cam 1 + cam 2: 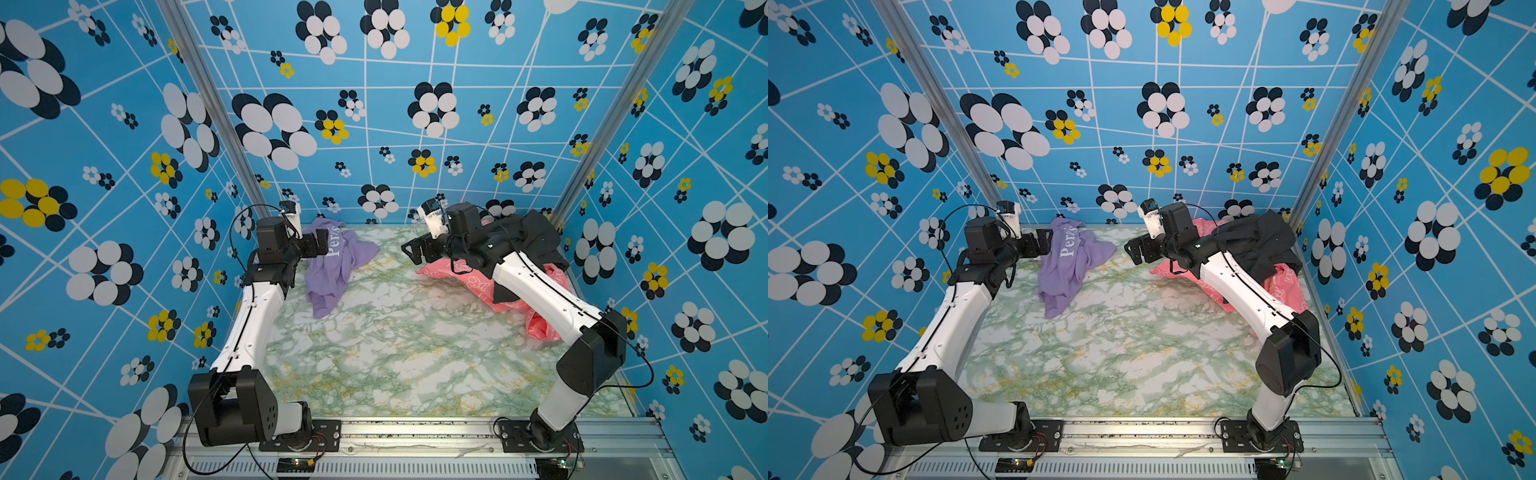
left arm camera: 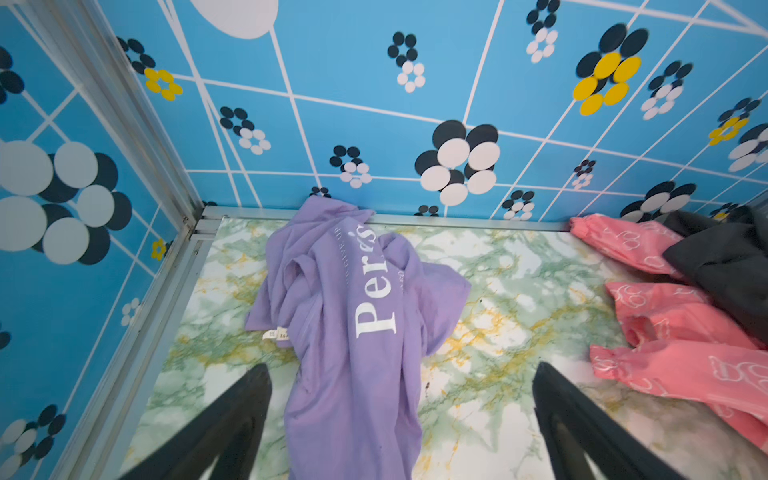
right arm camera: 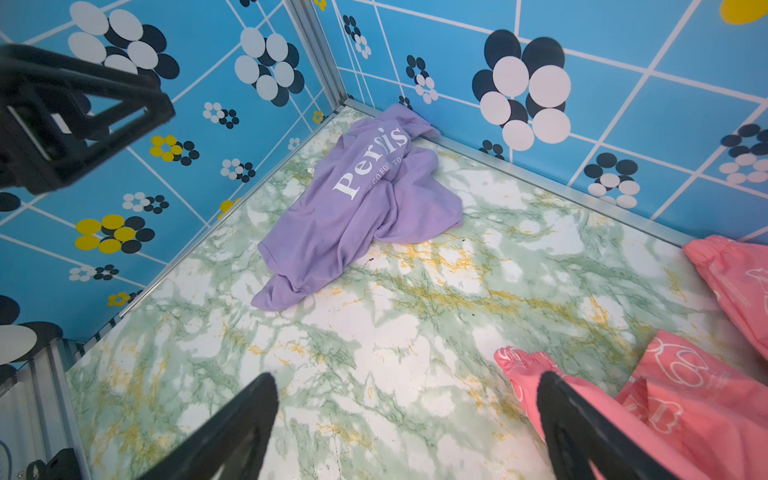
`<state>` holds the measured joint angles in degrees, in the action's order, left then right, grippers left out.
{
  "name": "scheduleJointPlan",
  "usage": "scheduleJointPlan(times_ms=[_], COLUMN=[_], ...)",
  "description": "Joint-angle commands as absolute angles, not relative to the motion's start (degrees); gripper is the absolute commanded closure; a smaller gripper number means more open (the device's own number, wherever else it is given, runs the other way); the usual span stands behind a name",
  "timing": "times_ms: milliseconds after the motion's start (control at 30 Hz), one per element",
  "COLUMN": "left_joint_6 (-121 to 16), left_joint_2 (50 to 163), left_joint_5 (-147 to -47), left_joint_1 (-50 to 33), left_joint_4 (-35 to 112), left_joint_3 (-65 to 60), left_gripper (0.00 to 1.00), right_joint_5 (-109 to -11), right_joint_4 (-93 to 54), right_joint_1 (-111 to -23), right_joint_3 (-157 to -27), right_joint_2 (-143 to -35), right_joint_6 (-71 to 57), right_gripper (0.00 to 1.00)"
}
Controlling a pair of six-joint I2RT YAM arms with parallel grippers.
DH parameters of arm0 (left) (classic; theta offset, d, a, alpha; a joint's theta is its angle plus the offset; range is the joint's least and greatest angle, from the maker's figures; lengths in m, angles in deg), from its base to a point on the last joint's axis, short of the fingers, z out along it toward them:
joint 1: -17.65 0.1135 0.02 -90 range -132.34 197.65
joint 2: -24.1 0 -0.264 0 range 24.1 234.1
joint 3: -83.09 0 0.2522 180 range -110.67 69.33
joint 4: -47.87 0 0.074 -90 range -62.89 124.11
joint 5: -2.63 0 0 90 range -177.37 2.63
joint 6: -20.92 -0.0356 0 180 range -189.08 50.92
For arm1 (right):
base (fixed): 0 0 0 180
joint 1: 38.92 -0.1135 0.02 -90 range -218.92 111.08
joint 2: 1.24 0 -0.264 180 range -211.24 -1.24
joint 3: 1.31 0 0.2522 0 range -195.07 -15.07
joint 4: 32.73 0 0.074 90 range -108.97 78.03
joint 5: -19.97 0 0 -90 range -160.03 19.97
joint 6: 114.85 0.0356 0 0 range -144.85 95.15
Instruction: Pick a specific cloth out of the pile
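Lavender cloth [image 1: 332,266] with white "Per's" lettering lying crumpled on marbled worktop [image 1: 395,340], far-left corner, well apart from pile [image 1: 536,245] of pink bow-print and black garments at far right. My left gripper [image 1: 314,246] hovering over cloth, fingers spread wide, gripping nothing. My right gripper [image 1: 415,251] gaping empty beside pile.

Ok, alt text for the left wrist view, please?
A crumpled lavender shirt lettered "Per's" lies ungripped on the green marble table, beneath the open left claw. A pink bow-print garment and a black garment lie apart from it.
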<state>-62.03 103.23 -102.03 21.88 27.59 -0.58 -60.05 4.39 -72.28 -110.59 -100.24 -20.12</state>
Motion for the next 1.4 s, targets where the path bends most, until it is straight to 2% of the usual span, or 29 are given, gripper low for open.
scheduleJointPlan(times_ms=[0,167,400,533,733,933,1133,1367], left_joint_6=[-55.9,-55.3,-59.8,-60.7,-61.4,-63.3,-61.8,-59.4], left_joint_2=[106.5,107.3,104.7,101.7,97.6,97.0,98.0,103.4], left_joint_5=[-106.2,-104.3,-97.5,-92.4,-82.5,-77.3,-76.9,-81.6], left_joint_1=[21.2,19.0,18.4,18.4,18.5,19.6,21.5,22.5], left_joint_4=[30.5,33.2,37.2,42.3,47.8,49.6,63.5,77.5], left_joint_3=[-0.9,2.2,9.7,17.4,27.5,33.8,42.1,47.6], left_gripper=[0.01,0.01,0.01,0.01,0.01,0.01,0.01,0.01], right_joint_5=[-59.8,-63.6,-73.8,-80.1,-84.5,-89.0,-95.4,-97.5], right_joint_4=[3.3,3.4,-3.5,-10.3,-15.2,-23.7,-30.3,-31.9], right_joint_1=[-72.4,-72.5,-70.0,-65.3,-55.5,-51.6,-50.0,-48.4], right_joint_3=[-109.0,-107.2,-94.2,-83.4,-69.9,-59.3,-54.3,-57.3], right_joint_2=[-97.1,-94.6,-87.7,-81.9,-77.1,-76.6,-79.5,-85.1], right_joint_6=[-20.2,-23.0,-22.1,-17.2,-11.6,-14.2,-16.5,-19.4], right_gripper=[0.01,0.01,0.01,0.01,0.01,0.01,0.01,0.01])
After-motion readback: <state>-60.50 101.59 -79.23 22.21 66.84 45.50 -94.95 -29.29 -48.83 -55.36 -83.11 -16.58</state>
